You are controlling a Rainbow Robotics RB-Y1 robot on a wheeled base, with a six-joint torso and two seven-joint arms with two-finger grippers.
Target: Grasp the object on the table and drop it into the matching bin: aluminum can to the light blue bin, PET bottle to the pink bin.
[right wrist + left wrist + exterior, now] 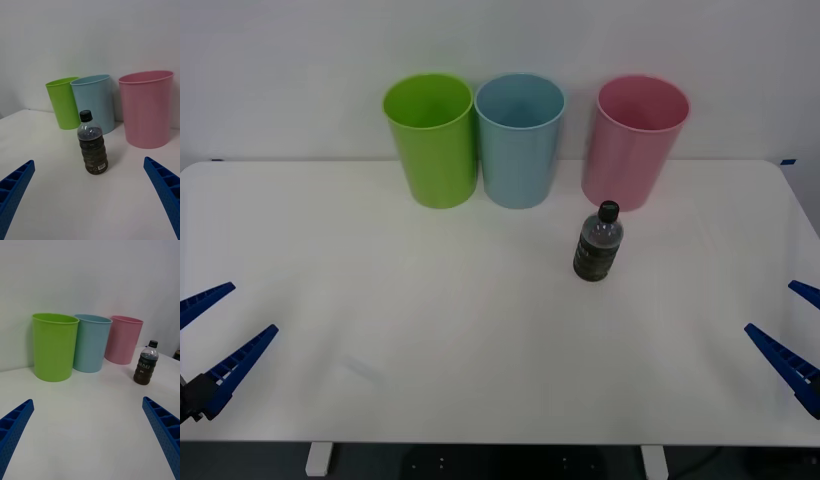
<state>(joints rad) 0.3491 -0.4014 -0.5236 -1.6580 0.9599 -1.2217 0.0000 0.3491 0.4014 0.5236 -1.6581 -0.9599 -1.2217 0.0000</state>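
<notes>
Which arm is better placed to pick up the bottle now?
The right, probably. The PET bottle stands upright right of the table's middle, before the pink bin. The right gripper is on that side, jaws open; the left gripper waits at the far edge.

Pink bin (635,150), light blue bin (520,150), black-capped bottle (597,245)

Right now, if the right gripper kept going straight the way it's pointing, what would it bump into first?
Probably the bottle. It stands upright between the open fingers of the right gripper, in its wrist view. The pink bin sits farther back, off to one side.
</notes>
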